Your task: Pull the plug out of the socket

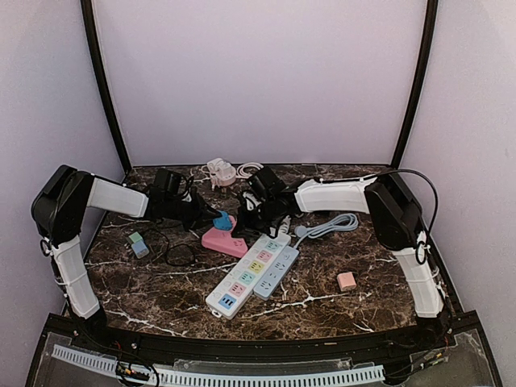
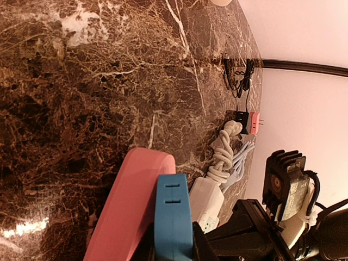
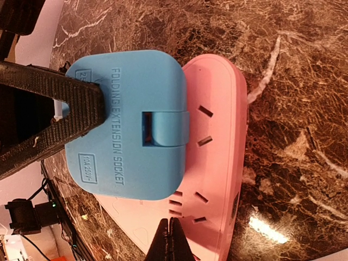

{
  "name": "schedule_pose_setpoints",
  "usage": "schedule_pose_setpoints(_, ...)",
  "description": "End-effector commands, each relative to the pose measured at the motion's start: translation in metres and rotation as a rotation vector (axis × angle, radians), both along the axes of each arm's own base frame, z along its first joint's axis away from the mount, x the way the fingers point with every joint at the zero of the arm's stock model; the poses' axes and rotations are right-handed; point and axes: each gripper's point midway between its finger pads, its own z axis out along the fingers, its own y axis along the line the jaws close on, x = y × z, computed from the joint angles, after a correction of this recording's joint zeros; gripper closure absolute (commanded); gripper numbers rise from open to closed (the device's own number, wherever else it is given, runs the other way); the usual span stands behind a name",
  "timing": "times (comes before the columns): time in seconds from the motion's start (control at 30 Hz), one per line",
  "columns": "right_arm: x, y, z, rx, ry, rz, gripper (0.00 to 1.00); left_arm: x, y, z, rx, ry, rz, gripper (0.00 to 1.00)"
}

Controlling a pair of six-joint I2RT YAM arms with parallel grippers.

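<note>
Near the middle of the marble table (image 1: 322, 300), the blue plug (image 1: 221, 218) is sitting in the pink socket (image 1: 227, 241), standing on the socket's face towards one end. The left gripper (image 1: 211, 215) is gripping the plug from the left. In the right wrist view one black finger (image 3: 70, 100) is lying flat against the plug's lettered side, and the other finger is hiding behind it. The right gripper (image 3: 172, 238) is pointing in from the opposite side with its fingers closed together on nothing. Their tips are aiming at the socket's face just beside the plug, but whether they are touching it I cannot tell. Two white power strips (image 1: 242, 282) are lying just in front of the socket.
</note>
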Motion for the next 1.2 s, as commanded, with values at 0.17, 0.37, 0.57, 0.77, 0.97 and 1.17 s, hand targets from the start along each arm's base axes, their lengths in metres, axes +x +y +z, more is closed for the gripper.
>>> schedule_pose_setpoints(0.17,0.000,0.003,-0.017,-0.039,0.031,-0.024,1.00,-0.011,-0.005,0.011,-0.109,-0.042,-0.017,1.00)
schedule_pose_setpoints(0.37,0.000,0.001,-0.026,-0.065,0.048,-0.038,1.00,-0.015,-0.006,0.025,-0.211,-0.100,0.001,1.00)
schedule_pose_setpoints(0.57,-0.002,-0.002,-0.037,-0.095,0.062,-0.044,1.00,-0.017,-0.007,0.039,-0.296,-0.156,0.011,1.00)
schedule_pose_setpoints(0.77,-0.004,-0.002,-0.043,-0.109,0.069,-0.044,1.00,-0.019,-0.011,0.049,-0.375,-0.171,0.001,1.00)
schedule_pose_setpoints(0.97,-0.005,-0.002,-0.047,-0.114,0.075,-0.042,1.00,-0.022,-0.015,0.050,-0.403,-0.176,-0.014,1.00)
schedule_pose_setpoints(1.17,-0.007,-0.001,-0.050,-0.114,0.089,-0.040,1.00,-0.028,-0.017,0.052,-0.403,-0.220,-0.040,1.00)
